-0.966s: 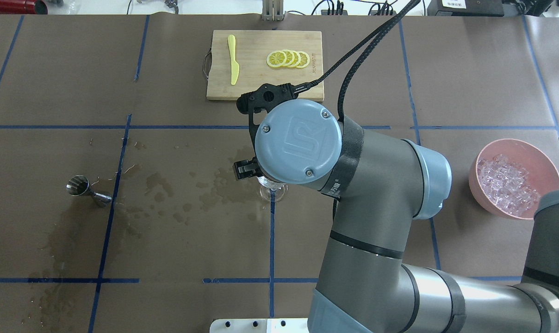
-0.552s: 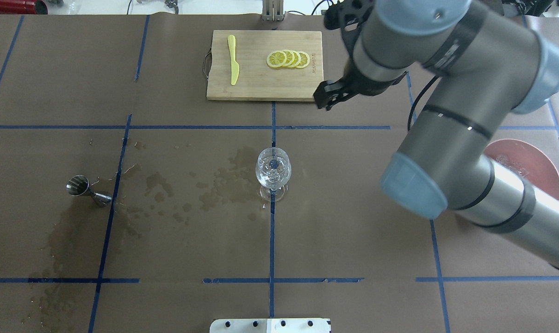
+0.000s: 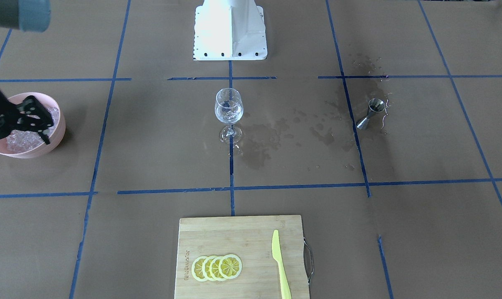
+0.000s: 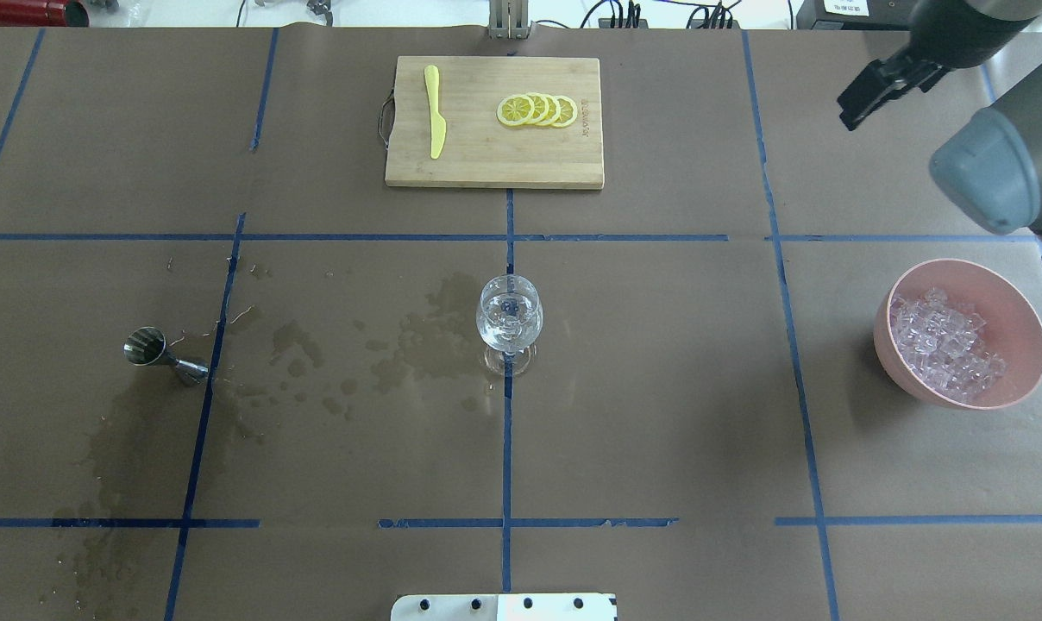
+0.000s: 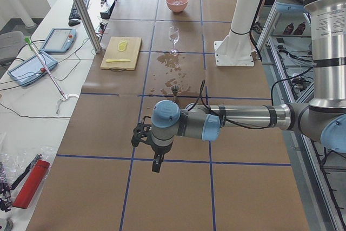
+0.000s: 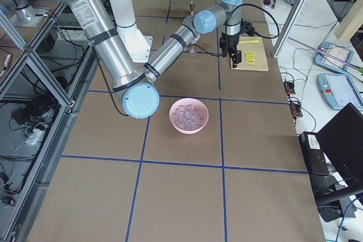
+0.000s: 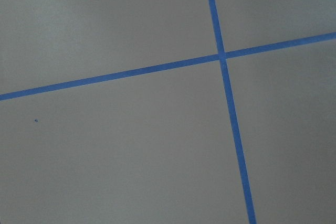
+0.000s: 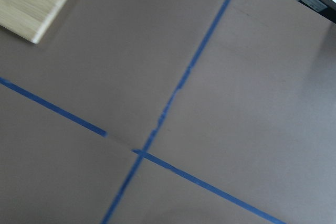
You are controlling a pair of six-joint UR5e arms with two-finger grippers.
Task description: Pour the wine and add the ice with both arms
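Note:
A clear wine glass stands at the table's middle with a few ice chunks in it; it also shows in the front view. More ice fills a pink bowl at the right. My right gripper hangs high over the far right of the table, open and empty. In the front view it overlaps the bowl. My left gripper shows only in the left side view, high over bare paper far from the glass. I cannot tell whether it is open or shut.
A steel jigger stands upright at the left among wet stains. A bamboo cutting board at the far middle holds lemon slices and a yellow knife. The white base sits at the near edge.
My right arm has swung away from over the glass, back and to the right, to the far right corner. The glass with ice in it and the bowl are now uncovered.

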